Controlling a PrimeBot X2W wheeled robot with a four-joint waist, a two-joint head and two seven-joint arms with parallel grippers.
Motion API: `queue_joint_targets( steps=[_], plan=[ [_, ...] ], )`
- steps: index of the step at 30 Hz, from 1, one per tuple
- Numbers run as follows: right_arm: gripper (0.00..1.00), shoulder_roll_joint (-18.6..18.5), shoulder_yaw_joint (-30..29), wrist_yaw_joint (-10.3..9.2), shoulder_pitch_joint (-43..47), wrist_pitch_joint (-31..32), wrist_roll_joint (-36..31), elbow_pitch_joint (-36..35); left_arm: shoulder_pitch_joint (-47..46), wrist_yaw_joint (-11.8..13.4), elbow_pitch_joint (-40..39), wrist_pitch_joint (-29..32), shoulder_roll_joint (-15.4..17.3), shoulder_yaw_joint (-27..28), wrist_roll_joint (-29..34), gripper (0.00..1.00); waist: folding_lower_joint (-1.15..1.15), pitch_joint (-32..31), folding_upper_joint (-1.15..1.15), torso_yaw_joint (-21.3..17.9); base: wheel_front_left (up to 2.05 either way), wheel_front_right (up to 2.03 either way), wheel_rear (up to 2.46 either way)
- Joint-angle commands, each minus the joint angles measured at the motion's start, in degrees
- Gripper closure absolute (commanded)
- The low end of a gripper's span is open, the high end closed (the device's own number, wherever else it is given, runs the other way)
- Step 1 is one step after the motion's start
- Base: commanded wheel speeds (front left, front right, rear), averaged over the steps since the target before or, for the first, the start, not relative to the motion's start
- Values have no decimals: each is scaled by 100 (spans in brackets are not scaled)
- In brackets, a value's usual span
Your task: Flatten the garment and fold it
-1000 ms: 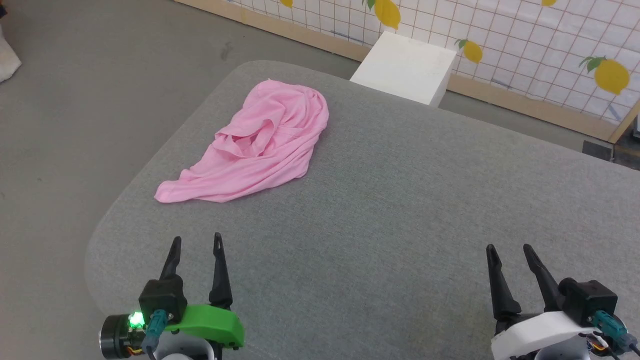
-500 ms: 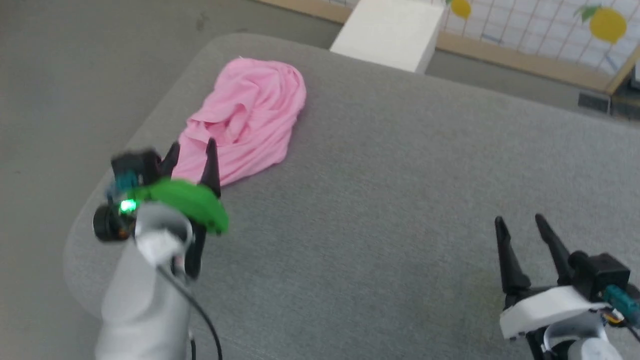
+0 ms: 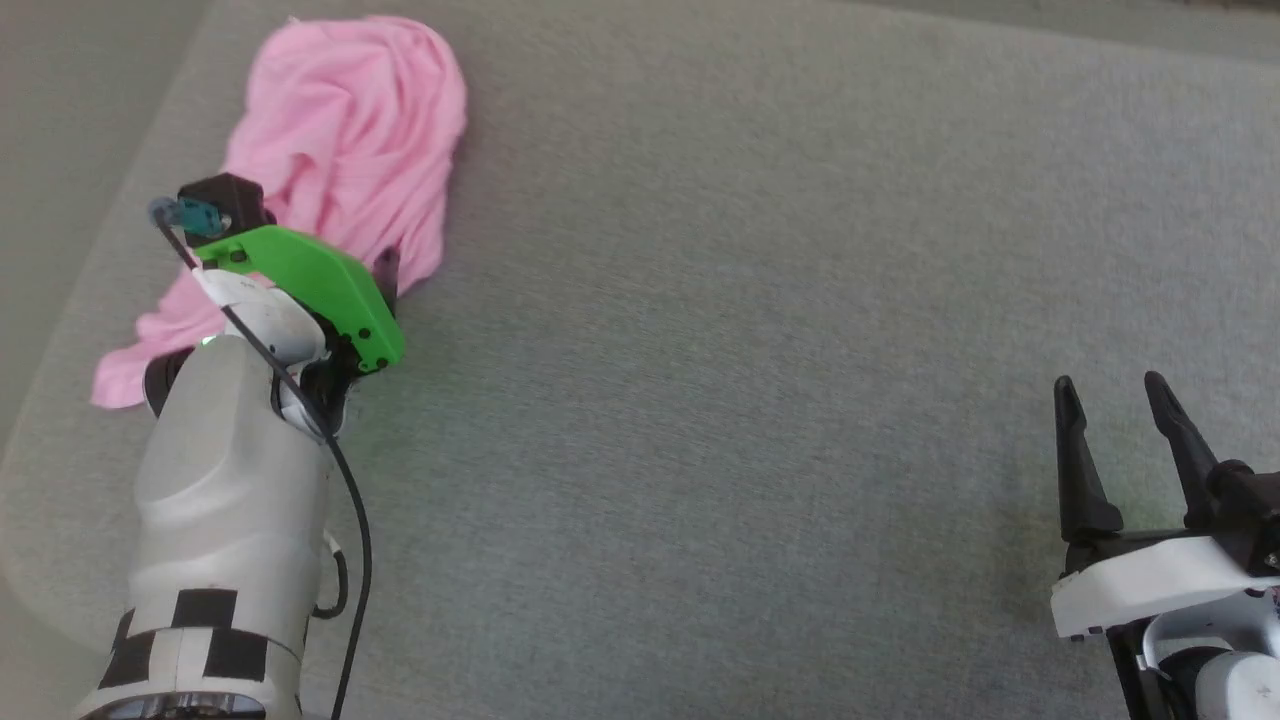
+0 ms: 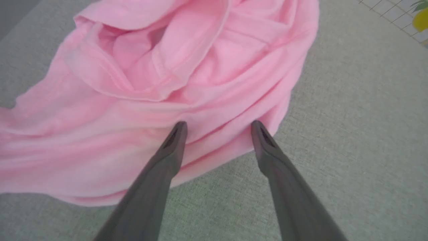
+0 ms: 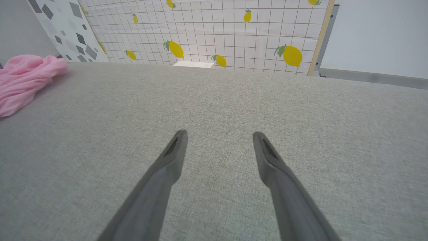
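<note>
Garment [image 3: 350, 130] lies crumpled at the far left of the grey fabric surface [image 3: 750, 300]. Nearest, the right gripper [image 3: 1108, 383] hovers spread wide above bare fabric. Farther off, the left gripper [image 4: 218, 123], also wide, points its tips over the garment's near edge. Beyond stands a gridded wall [image 5: 234, 30] printed with lemons.

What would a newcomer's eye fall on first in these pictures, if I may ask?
The crumpled pink garment at the far left of the grey surface, with the open left gripper poised at its near edge under a bright green wrist cover. Next, the open right gripper at lower right, apart from it.
</note>
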Motion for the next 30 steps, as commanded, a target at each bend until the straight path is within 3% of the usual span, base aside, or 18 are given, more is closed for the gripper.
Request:
queue_joint_targets(
  steps=[1, 5, 6, 12, 16, 19, 26, 30],
  plan=[
    [0, 1, -4, -9, 5, 17, -23, -68, -96, 90, 106, 125, 30, -10, -4, 0, 0, 396, 0, -308, 0, 0, 0],
    [0, 1, 3, -9, -33, 41, -16, -103, -141, 171, 289, 310, 3, 23, -89, 0, 0, 423, 0, -316, 0, 0, 0],
    [0, 1, 8, -9, -48, 39, -4, -102, -148, 193, 265, 192, -4, 88, -142, 100, 0, 420, 0, -316, 0, 0, 0],
    [0, 1, 64, -9, -92, -19, 100, 33, -255, 166, 73, -568, 64, 147, -136, 100, 0, 225, 0, -283, 0, 0, 0],
    [0, 1, 185, -9, -109, -172, 312, 309, -666, -199, -401, -1216, 112, 34, -92, 100, 0, -159, 0, -348, 0, 0, 0],
    [0, 1, 271, -9, -139, -326, 542, 570, -970, -426, -814, -1546, -59, 122, -384, 100, 0, -456, 0, -501, 0, 0, 0],
    [0, 1, 497, -9, -185, -718, 1005, 1199, -1426, -653, -1972, -1401, -456, -397, -1136, 100, 0, -1056, 0, -1007, 0, 0, 0],
    [0, 1, 426, -9, -159, -871, 1116, 1424, -1244, -661, -2671, -1131, -570, -1072, -1603, 100, 0, -1174, 0, -1285, 0, 0, 0]
  ],
)
